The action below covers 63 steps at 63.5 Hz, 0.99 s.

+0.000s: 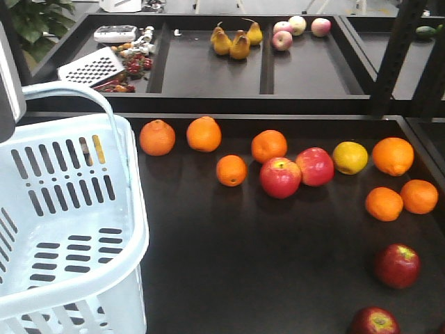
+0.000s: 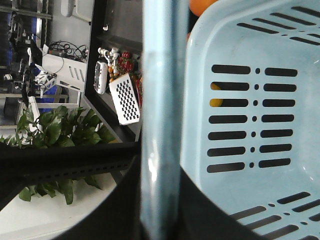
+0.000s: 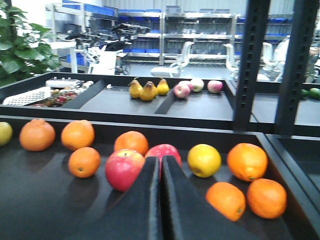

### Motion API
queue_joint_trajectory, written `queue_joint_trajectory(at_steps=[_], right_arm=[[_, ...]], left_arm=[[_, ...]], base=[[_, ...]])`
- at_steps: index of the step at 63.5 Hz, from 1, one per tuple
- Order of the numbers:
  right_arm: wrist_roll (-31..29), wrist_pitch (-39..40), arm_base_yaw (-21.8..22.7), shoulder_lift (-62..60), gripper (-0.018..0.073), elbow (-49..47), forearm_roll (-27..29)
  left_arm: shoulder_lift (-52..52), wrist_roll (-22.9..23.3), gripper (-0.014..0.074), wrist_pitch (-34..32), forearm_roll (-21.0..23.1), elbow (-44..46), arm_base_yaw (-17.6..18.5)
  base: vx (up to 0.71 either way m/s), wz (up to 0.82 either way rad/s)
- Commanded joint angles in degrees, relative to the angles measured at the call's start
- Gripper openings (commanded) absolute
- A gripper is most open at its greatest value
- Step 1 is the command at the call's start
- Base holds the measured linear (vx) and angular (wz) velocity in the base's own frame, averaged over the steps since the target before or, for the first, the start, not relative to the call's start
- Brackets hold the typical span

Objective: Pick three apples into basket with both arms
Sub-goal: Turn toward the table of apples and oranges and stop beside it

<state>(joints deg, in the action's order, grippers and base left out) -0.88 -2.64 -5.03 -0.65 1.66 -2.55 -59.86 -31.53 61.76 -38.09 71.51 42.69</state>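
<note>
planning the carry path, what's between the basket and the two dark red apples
Only bare dark tray floor, seen in the front-facing view, between the basket and both apples.

Basket (image 1: 118,209) looks glossy plastic; tray (image 1: 243,264) surface matt.

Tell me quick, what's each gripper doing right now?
Left gripper: closed on the basket handle, which runs between its jaws.
Right gripper: closed, jaws together, holding nothing.
</note>
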Motion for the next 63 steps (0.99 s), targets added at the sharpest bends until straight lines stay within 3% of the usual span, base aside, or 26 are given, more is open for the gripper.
queue_joint_trajectory(at_steps=[1,63], right_arm=[[-0.61,4.48,0.38,-0.77,-0.0009,0.76,-0.23],[-0.61,4.42,0.38,-0.77,-0.0009,0.76,-0.23]], left_arm=[[0.91,0.45,-0.0006,-3.35,-2.65,1.96,0.28],[0.91,0.45,-0.0006,-3.35,-2.65,1.96,0.28]], base=[[0.06,-0.23],[0.01,-0.04]])
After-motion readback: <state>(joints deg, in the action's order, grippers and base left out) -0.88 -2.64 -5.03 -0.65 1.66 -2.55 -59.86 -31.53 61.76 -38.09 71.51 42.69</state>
